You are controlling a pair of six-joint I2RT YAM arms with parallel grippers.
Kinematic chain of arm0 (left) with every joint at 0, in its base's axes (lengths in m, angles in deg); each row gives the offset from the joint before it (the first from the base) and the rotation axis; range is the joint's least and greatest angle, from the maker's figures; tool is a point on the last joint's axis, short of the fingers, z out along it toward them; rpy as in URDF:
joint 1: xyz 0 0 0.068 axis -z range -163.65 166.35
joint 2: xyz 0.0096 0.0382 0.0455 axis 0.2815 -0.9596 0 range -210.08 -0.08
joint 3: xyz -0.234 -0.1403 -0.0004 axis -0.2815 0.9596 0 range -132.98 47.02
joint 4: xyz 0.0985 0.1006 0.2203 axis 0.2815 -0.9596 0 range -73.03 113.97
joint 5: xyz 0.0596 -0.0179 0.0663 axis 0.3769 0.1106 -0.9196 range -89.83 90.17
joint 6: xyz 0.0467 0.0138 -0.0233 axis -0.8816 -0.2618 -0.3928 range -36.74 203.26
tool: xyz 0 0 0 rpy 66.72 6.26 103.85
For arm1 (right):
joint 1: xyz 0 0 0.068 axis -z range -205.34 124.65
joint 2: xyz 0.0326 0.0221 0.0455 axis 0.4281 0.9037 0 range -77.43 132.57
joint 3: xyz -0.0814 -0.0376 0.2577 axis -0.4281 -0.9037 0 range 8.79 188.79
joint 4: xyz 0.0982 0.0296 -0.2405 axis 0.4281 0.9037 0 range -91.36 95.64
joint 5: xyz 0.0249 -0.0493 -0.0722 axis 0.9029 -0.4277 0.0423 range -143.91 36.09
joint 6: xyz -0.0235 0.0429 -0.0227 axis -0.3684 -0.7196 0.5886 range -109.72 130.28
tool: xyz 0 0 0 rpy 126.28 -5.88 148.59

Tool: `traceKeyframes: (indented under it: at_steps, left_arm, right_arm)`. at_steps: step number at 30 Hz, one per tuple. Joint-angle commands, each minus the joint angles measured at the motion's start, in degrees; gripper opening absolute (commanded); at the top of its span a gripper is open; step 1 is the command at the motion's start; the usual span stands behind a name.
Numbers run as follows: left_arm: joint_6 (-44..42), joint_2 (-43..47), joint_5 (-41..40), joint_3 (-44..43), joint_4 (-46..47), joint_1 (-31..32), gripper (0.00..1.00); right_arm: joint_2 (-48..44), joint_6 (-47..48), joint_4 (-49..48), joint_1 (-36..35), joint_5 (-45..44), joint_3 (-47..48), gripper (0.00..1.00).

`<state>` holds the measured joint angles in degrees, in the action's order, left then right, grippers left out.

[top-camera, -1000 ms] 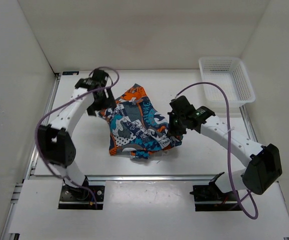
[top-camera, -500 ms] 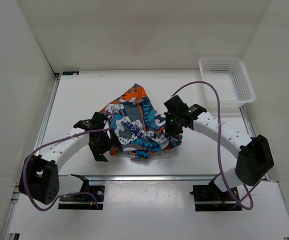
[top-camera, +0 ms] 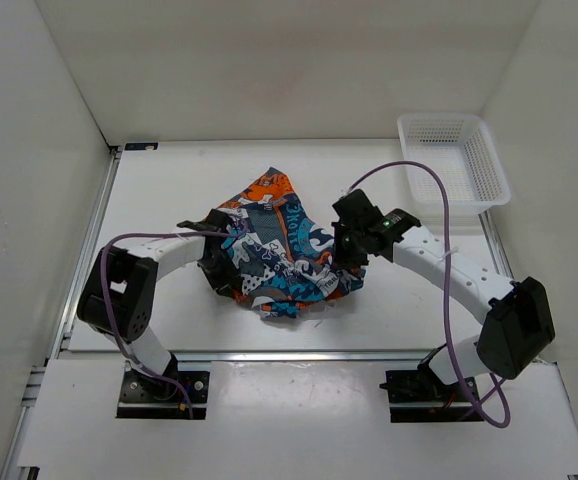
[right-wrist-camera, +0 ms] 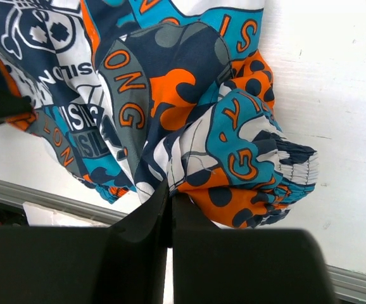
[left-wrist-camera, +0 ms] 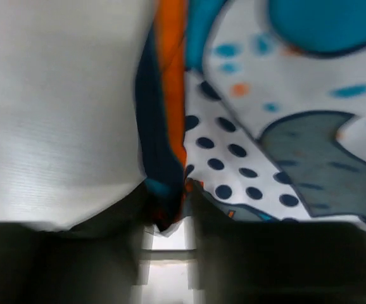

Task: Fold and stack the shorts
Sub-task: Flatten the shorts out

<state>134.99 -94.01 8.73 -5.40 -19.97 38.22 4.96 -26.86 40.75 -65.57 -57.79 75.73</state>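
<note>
The shorts point(top-camera: 281, 250) lie in a crumpled heap in the middle of the white table, printed in teal, orange, white and dark grey. At the heap's left edge my left gripper point(top-camera: 217, 268) is low on the table. In the left wrist view its dark fingers point(left-wrist-camera: 116, 253) pinch a folded orange and navy edge of the shorts point(left-wrist-camera: 167, 158). My right gripper point(top-camera: 347, 262) is at the heap's right edge. In the right wrist view that gripper point(right-wrist-camera: 171, 193) is shut on a fold of the shorts point(right-wrist-camera: 233, 158), beside a gathered waistband.
A white mesh basket point(top-camera: 489, 150) stands at the back right corner of the table point(top-camera: 169, 190). White walls enclose the table on the left, back and right. A metal rail runs along the near edge point(top-camera: 289, 353).
My left arm swung from the far left side of the shorts down to their near left edge, and its jaws closed on the cloth. The right gripper kept its hold and barely moved.
</note>
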Motion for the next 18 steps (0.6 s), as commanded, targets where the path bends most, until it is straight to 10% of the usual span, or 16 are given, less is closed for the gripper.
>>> traceKeyframes:
  at_steps: [1, 2, 11, 18]
  left_arm:
    - [-0.75, 0.24, -4.16, -3.20, 2.81, 0.10, 0.30]
    - [-1.44, 0.24, -4.16, -4.69, 2.29, -0.50, 0.10]
    - [-12.33, -0.79, -12.15, -25.32, -9.04, -6.20, 0.10]
    - [-20.34, -22.40, -11.73, -87.72, -26.97, -14.21, 0.10]
  right_arm:
    - [-2.84, -0.38, 0.17, -0.20, -1.31, -0.05, 0.00]
    - [-2.85, -0.38, 0.17, -0.20, -1.31, -0.57, 0.00]
    - [2.66, 7.24, 0.00, 3.92, -1.92, 7.05, 0.00]
    - [26.66, 16.93, 10.87, 18.32, -1.93, 52.44, 0.00]
